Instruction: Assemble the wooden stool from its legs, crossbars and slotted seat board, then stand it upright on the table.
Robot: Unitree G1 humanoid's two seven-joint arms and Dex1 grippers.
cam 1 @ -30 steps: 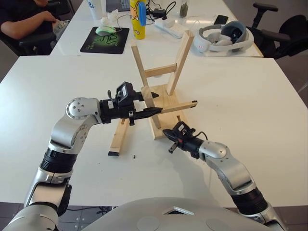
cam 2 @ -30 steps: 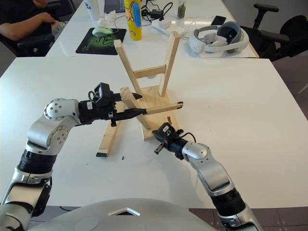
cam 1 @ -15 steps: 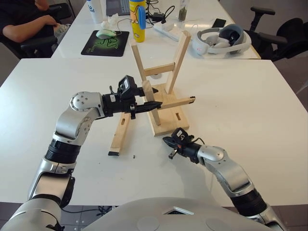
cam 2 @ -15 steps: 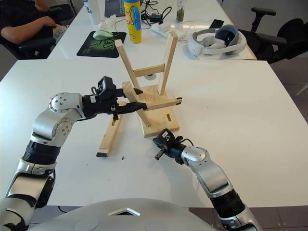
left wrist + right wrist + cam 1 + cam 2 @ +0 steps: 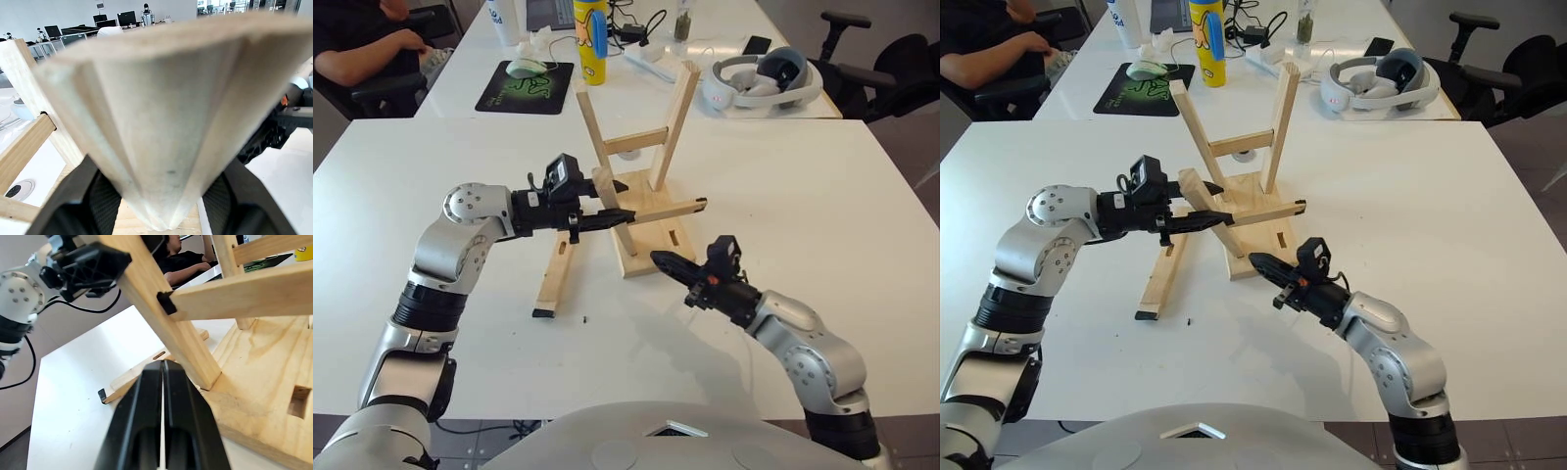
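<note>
Your left gripper (image 5: pixel 617 215) is clamping a stool leg (image 5: pixel 629 243); the seat board (image 5: pixel 658 240) is lying just ahead of your right gripper (image 5: pixel 658 258) (pinched together, empty).

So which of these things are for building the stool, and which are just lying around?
For the stool: seat board, upright legs, crossbar between them, held leg, black-tipped bar, loose leg on the table.

Just lying about: mouse, mouse mat, yellow bottle, VR headset, power strip, phone.

No legible text; mouse pad (image 5: pixel 528 83) logo, yellow bottle (image 5: pixel 592 37) print unreadable.
</note>
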